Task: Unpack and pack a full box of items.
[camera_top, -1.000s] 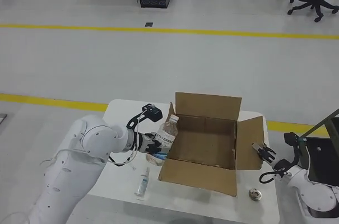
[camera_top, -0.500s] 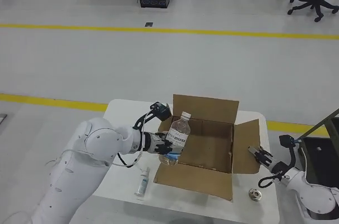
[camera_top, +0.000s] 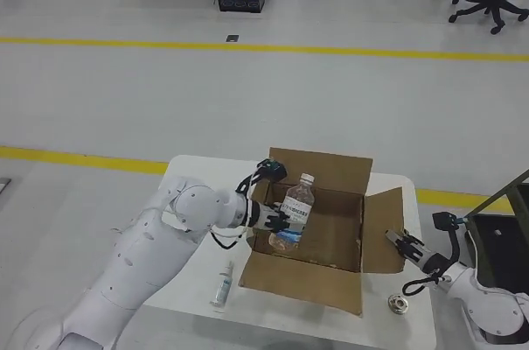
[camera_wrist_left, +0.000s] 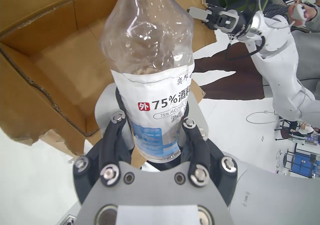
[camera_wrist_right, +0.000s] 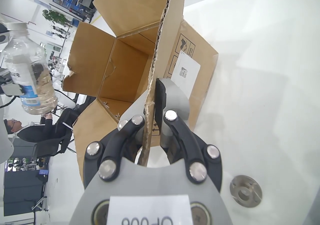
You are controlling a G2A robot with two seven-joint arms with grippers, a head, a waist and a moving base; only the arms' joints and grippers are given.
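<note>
The bottle (camera_wrist_left: 150, 60) is thin clear plastic with dents in its wall, so it will probably feel light and give under pressure. A firm but not crushing hold is needed. The labelled lower half looks like the best place to take it, since the paper offers more friction than the bare, slick shoulder.

It has a white screw cap and a white label with a blue band. A little liquid seems to sit near its base. The left tool (camera_wrist_left: 152, 120) is clamped on that labelled part and holds the bottle tilted, above the open cardboard box (camera_top: 303, 280) and just inside its left wall, clear of the floor of the box.

The right tool (camera_wrist_right: 150, 115) is closed on the edge of the box's right flap (camera_wrist_right: 170, 23) and holds it outward. The box stands on the white bench (camera_top: 194, 171), and a small metal disc (camera_wrist_right: 245, 191) lies near its right corner.
</note>
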